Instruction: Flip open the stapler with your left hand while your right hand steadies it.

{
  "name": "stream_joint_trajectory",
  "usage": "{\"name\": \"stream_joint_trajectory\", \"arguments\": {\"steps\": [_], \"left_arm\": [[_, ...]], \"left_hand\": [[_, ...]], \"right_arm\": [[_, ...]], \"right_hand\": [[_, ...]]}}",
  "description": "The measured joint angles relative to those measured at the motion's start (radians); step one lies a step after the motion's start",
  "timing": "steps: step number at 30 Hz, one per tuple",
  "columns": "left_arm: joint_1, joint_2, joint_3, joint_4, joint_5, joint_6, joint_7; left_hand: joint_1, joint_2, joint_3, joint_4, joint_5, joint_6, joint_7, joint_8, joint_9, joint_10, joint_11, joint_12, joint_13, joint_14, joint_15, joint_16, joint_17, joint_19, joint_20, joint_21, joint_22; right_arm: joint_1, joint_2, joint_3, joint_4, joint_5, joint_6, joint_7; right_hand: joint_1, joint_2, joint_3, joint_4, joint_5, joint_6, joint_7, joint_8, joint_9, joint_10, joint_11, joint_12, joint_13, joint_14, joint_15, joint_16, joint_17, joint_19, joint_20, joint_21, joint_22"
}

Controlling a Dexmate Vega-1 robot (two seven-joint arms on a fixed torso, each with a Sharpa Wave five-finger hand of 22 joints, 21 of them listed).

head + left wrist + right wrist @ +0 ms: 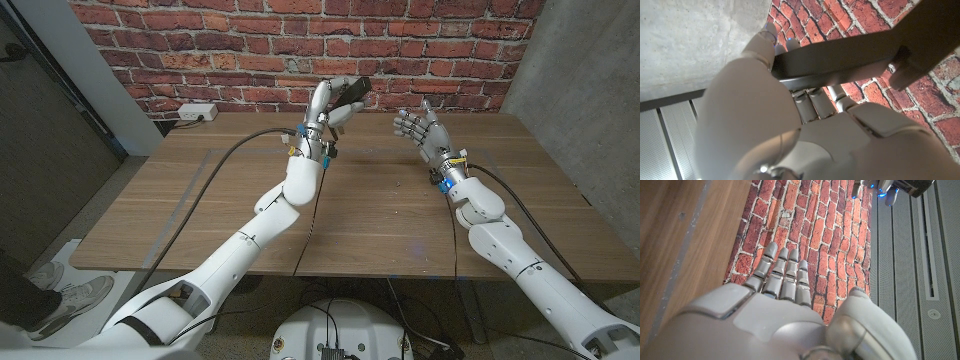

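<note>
We've got the stapler up in the air, upper middle of frame, gripped by the left robot hand; right robot hand empty, fingers spread. Stiff, slick metal, so we'd pinch the base

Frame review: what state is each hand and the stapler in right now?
Left hand: raised above the table, gripping the stapler.
Stapler: dark, held in the air off the table; open or closed cannot be told.
Right hand: raised, fingers apart, holding nothing, apart from the stapler.
</note>
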Motion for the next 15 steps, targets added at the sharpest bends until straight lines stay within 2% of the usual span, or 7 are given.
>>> {"name": "stream_joint_trajectory", "arguments": {"steps": [1, 2, 5, 15], "left_arm": [[0.0, 0.002, 0.001, -0.001, 0.0, 0.0, 0.0], [-0.003, 0.01, 0.004, -0.004, 0.051, 0.055, 0.017], [-0.008, 0.027, 0.012, -0.01, 0.082, 0.082, 0.026], [-0.023, 0.073, 0.036, -0.028, 0.13, 0.119, 0.042]], "left_hand": [[0.0, 0.0, 0.0, 0.0, 0.0, 0.0, 0.0, 0.0, 0.0, 0.0, 0.0, 0.0, 0.0, 0.0, 0.0, 0.0, 0.0, 0.0, 0.0, 0.0, 0.0], [0.0, 0.0, 0.0, 0.0, 0.0, 0.0, 0.0, -0.001, 0.0, 0.0, 0.0, 0.0, 0.0, 0.0, 0.0, -0.005, 0.001, 0.0, 0.0, 0.0, 0.0], [0.0, 0.0, 0.0, 0.0, 0.0, 0.0, 0.0, -0.003, 0.0, 0.0, 0.0, 0.0, 0.0, 0.0, 0.0, -0.006, 0.005, 0.0, 0.0, 0.0, 0.0], [0.0, 0.0, 0.003, -0.003, 0.0, 0.0, 0.0, -0.006, 0.003, 0.0, 0.0, -0.004, 0.002, 0.002, 0.002, -0.007, 0.005, 0.0, 0.0, 0.008, -0.001]], "right_arm": [[0.0, 0.0, 0.0, 0.0, -0.011, 0.0, -0.011], [-0.012, -0.033, -0.011, -0.045, -0.026, 0.0, -0.028], [-0.018, -0.047, -0.015, -0.07, -0.051, -0.001, -0.055], [-0.032, -0.07, -0.019, -0.113, -0.116, -0.007, -0.127]], "right_hand": [[0.003, -0.001, 0.0, 0.0, 0.0, 0.0, 0.0, 0.0, 0.0, 0.003, -0.003, 0.0, -0.002, 0.0, 0.0, 0.0, -0.001, 0.0, 0.0, 0.0, 0.0], [0.003, -0.001, 0.0, 0.0, 0.0, 0.0, 0.0, 0.0, 0.0, 0.003, -0.003, 0.0, -0.003, 0.0, 0.0, 0.0, -0.004, 0.0, 0.0, 0.0, 0.0], [0.003, -0.001, 0.0, 0.0, 0.0, 0.0, 0.0, 0.0, 0.0, 0.003, -0.003, 0.0, -0.003, 0.0, 0.0, 0.0, -0.005, 0.0, 0.0, -0.008, 0.0], [0.003, -0.001, 0.003, -0.003, 0.0, 0.0, 0.0, 0.0, 0.0, 0.003, -0.003, 0.008, -0.003, -0.005, 0.005, 0.0, -0.009, -0.005, 0.005, -0.015, 0.0]]}}
